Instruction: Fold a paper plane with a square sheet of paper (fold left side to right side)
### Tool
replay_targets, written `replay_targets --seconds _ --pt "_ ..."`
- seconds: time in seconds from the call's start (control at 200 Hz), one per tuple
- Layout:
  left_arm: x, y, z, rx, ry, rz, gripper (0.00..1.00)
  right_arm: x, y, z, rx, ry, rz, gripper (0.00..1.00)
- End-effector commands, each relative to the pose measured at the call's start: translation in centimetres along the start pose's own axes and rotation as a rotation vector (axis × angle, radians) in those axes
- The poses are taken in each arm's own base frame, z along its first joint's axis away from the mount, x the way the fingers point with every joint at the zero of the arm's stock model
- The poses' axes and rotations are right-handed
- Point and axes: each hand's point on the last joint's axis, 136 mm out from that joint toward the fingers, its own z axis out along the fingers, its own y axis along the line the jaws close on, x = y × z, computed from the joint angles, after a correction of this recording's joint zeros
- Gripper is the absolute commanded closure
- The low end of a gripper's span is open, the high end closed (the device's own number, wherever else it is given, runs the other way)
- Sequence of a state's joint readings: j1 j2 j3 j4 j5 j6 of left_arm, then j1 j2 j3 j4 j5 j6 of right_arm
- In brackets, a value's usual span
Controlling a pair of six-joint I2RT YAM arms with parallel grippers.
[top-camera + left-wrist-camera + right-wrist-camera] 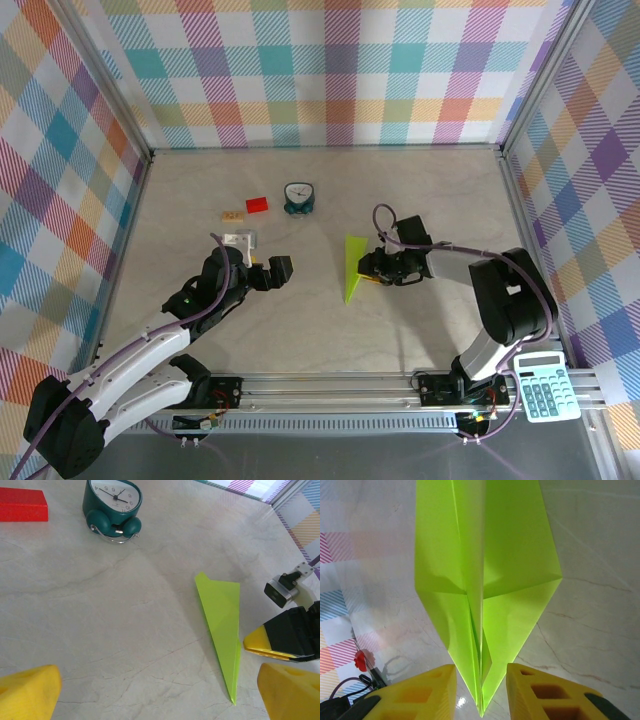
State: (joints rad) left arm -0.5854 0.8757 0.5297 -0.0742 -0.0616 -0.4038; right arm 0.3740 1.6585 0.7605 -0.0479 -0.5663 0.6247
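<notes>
Marbled desk (pixel 300 320) is carrying the lime paper plane (pixel 353 265) right of centre, with teal clock (pixel 298 197), red block (pixel 257 204) and tan block (pixel 233 215) sitting farther back.

Count: 1 paper plane (pixel 353 266); 1 teal clock (pixel 298 197); 1 red block (pixel 257 204); 1 tan block (pixel 233 215); 1 calculator (pixel 543 387); 2 grippers: left gripper (pixel 159 692), right gripper (pixel 481 680)

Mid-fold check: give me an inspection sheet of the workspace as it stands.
Surface: pale marbled table, no spills seen.
Job's things: plane folded to a slim dart, mid-table.
Clutter: clock, red block, tan block, calculator on the rail.
Claws: left claw open, apart from the plane; right claw partly closed, plane between its fingers.
Cables: purple cables run back from both claws.
Surroundings: checked walls.
</notes>
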Motion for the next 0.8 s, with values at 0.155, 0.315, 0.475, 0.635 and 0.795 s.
replay_targets --seconds 0.155,0.315,0.475,0.635,0.795 --pt "-0.5 0.1 0.0 0.005 -0.019 -0.022 0.0 0.0 0.2 0.9 -0.058 0.019 0.016 0.71" --pt "-0.4 0.1 0.0 0.004 -0.016 -0.02 0.0 -0.1 0.2 1.5 -0.08 0.029 0.028 0.73" --pt "-0.4 0.1 0.0 0.004 -0.015 -0.021 0.0 -0.2 0.2 1.9 -0.096 0.033 0.035 0.75" --pt "-0.4 0.1 0.0 0.002 -0.014 -0.02 0.0 -0.2 0.6 2.4 -0.104 0.033 0.025 0.77" --pt "-0.2 0.2 -0.1 0.0 -0.009 -0.019 0.0 -0.3 0.8 3.1 -0.106 0.028 0.025 0.79"
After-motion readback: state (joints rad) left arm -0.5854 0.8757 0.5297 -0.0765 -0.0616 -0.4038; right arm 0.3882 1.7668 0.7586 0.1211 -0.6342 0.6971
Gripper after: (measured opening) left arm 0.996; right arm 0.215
